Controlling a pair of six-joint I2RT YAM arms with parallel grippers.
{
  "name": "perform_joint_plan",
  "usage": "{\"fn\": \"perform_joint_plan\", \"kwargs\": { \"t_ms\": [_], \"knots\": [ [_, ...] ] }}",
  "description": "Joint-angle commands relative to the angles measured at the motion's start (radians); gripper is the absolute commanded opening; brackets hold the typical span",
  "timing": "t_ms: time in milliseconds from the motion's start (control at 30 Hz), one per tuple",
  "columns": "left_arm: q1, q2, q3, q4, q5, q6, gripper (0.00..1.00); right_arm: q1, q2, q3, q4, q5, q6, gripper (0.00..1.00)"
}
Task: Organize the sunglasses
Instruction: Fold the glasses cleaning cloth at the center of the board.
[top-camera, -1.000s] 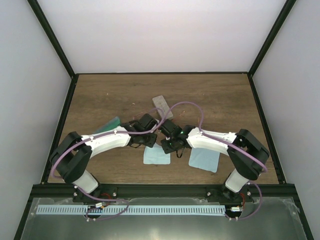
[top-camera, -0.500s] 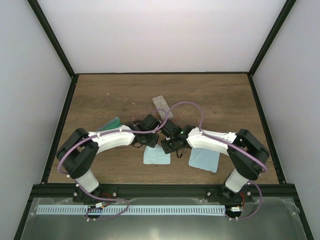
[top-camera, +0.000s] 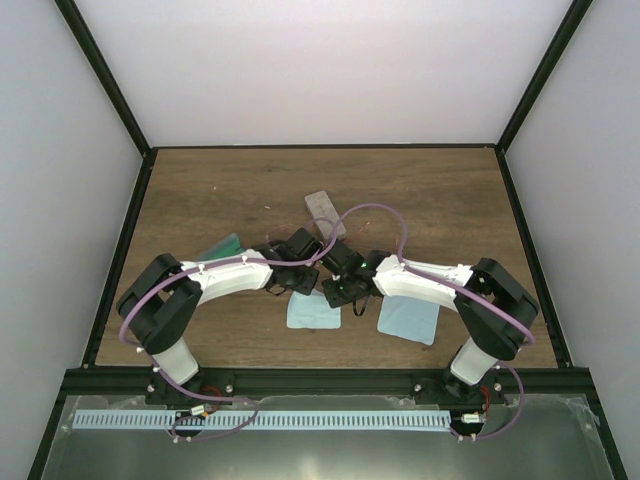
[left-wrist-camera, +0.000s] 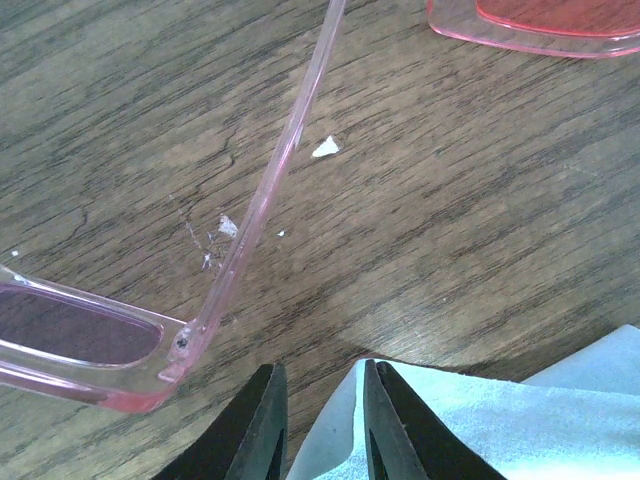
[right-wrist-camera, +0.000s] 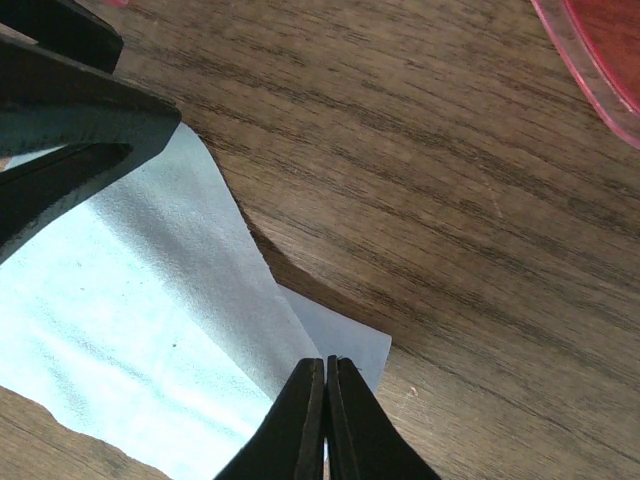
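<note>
Swinging inward over the last second, the left arm (top-camera: 228, 276) has brought its elbow closer to the middle, while the right arm (top-camera: 430, 283) has barely shifted. On the right gripper (right-wrist-camera: 325, 365) the jaws are pressed together, pinching a raised fold of the light-blue cloth (right-wrist-camera: 140, 300). On the left gripper (left-wrist-camera: 320, 372) the jaws stand slightly apart, straddling the cloth's edge. The left should probably close squarely on that edge before either arm lifts. The sunglasses (left-wrist-camera: 250, 210) lie on the tabletop (left-wrist-camera: 450, 200) just ahead of the left jaws, with a clear pink frame, tinted lens and slender arm unfolded.

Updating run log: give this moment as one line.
right hand: shut on cloth corner | left hand: open at cloth edge | sunglasses: on table, ungrasped
</note>
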Motion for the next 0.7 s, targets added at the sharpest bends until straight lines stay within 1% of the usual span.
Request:
{"fn": "perform_joint_plan", "kwargs": {
  "t_ms": [0, 300, 567, 667],
  "knots": [
    [-0.009, 0.006, -0.003, 0.005, 0.002, 0.001, 0.21, 0.011, 0.002, 0.037, 0.003, 0.014, 0.003, 0.02],
    [-0.008, 0.020, -0.014, 0.013, 0.017, -0.002, 0.20, 0.011, 0.005, 0.041, 0.000, 0.015, 0.004, 0.02],
    [-0.009, 0.005, -0.049, 0.016, 0.029, -0.010, 0.04, 0.011, 0.009, 0.043, 0.003, 0.015, 0.003, 0.02],
    [-0.008, -0.001, -0.057, 0.018, 0.033, -0.012, 0.04, 0.011, 0.010, 0.044, 0.003, 0.015, 0.004, 0.02]
  ]
}}
